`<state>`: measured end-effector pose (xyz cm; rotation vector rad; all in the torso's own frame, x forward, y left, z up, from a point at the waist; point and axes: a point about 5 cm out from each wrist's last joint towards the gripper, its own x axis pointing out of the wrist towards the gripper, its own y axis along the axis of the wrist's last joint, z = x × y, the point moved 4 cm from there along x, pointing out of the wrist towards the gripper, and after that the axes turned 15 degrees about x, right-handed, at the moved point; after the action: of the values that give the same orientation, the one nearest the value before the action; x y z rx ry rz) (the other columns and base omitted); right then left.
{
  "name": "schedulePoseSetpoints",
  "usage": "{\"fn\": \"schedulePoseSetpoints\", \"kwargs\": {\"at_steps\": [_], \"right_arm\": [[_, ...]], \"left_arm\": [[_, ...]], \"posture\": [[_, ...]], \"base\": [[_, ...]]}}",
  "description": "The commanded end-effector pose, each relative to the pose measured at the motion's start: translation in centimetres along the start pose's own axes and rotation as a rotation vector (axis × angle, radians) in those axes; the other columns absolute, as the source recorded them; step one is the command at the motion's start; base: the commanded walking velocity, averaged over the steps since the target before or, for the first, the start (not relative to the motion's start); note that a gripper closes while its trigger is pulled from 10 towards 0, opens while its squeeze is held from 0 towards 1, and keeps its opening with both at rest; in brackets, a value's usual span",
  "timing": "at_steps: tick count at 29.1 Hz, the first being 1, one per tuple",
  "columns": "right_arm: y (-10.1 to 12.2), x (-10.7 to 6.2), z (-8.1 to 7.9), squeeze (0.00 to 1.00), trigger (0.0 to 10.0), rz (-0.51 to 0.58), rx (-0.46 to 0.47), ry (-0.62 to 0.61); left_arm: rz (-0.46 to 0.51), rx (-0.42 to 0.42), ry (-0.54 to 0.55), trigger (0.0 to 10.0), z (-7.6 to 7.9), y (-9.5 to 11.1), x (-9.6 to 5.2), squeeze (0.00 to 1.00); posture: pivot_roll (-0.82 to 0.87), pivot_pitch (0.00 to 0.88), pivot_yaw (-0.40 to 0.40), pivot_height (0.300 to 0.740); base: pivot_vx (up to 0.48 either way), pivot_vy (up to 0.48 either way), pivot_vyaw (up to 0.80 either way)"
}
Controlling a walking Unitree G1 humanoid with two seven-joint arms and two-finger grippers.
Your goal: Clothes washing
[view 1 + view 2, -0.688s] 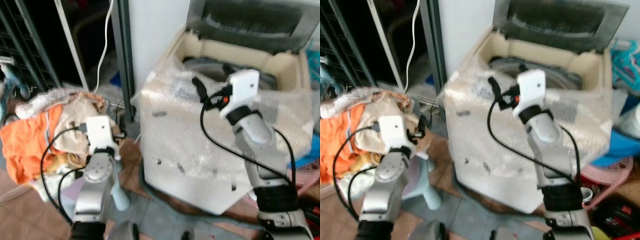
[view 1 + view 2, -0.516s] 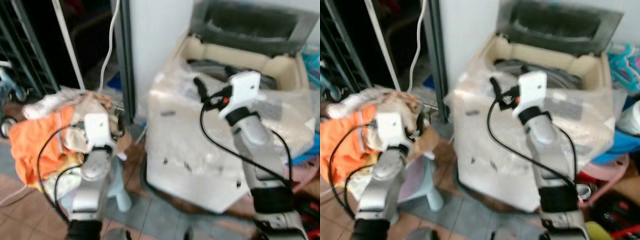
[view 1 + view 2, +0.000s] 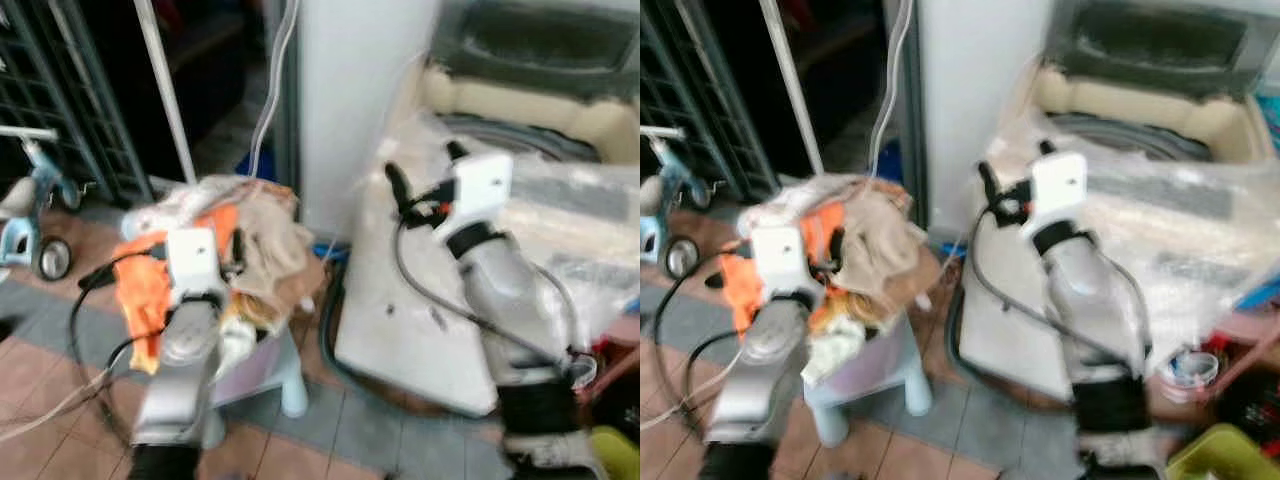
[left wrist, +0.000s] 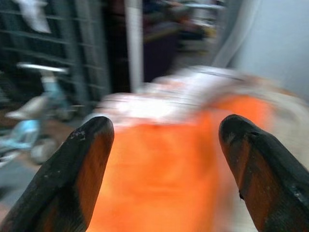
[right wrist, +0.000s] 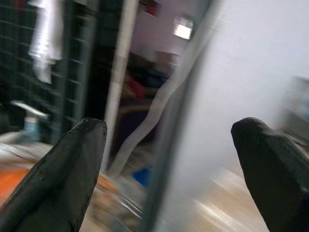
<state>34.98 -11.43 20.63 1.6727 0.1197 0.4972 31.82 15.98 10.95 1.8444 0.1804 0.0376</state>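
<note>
- Clothes pile (image 3: 225, 235), orange and beige, sits left of centre in the eye views on a pale blue stool (image 3: 280, 375).
- Washing machine (image 3: 1160, 200), plastic-wrapped, lid up, fills the right half.
- Left gripper (image 4: 164, 159) hovers near the orange cloth, fingers spread, nothing between them.
- Right gripper (image 5: 169, 169) raised at centre frame beside the machine's near corner, fingers released, empty.
- Blue tricycle (image 3: 25, 215) at left edge.
</note>
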Motion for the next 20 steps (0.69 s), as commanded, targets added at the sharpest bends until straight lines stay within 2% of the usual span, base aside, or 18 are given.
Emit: {"fn": "schedulePoseSetpoints", "kwargs": {"at_steps": [1,4,13,16,19,20], "right_arm": [[0.7,0.0,0.7,0.0,10.0,0.018,-0.019,-0.014],[0.7,0.1,0.7,0.0,10.0,0.018,-0.017,-0.013],[0.2,0.2,0.6,0.0,10.0,0.002,-0.005,-0.012],[-1.0,0.0,0.7,0.0,10.0,-0.05,-0.02,-0.016],[-3.0,-0.7,1.3,0.0,10.0,-0.134,-0.037,-0.058],[-3.0,-0.7,1.3,0.0,10.0,-0.134,-0.037,-0.058]], "left_arm": [[0.017,-0.005,-0.005,10.0,0.5,0.5,-0.1,0.0],[0.048,0.013,0.0,10.0,0.3,0.8,-0.2,0.0],[0.068,0.002,0.005,10.0,-0.4,0.8,-0.3,0.0],[0.072,0.0,0.003,10.0,-0.4,0.8,-0.3,0.0],[0.07,-0.003,0.002,10.0,-0.4,0.7,-0.3,0.0],[0.07,-0.003,0.002,10.0,-0.4,0.7,-0.3,0.0]], "posture": [[-0.04,0.0,-0.011,0.74],[-0.04,0.0,-0.012,0.74],[-0.03,0.0,-0.017,0.74],[-0.03,0.0,-0.016,0.74],[-0.03,0.0,-0.015,0.74],[-0.03,0.0,-0.015,0.74]], "base": [[0.0,0.326,0.77],[0.0,0.0,0.73],[0.0,0.0,0.0],[0.28,0.0,0.0],[0.346,0.0,0.0],[0.345,0.0,0.0]]}}
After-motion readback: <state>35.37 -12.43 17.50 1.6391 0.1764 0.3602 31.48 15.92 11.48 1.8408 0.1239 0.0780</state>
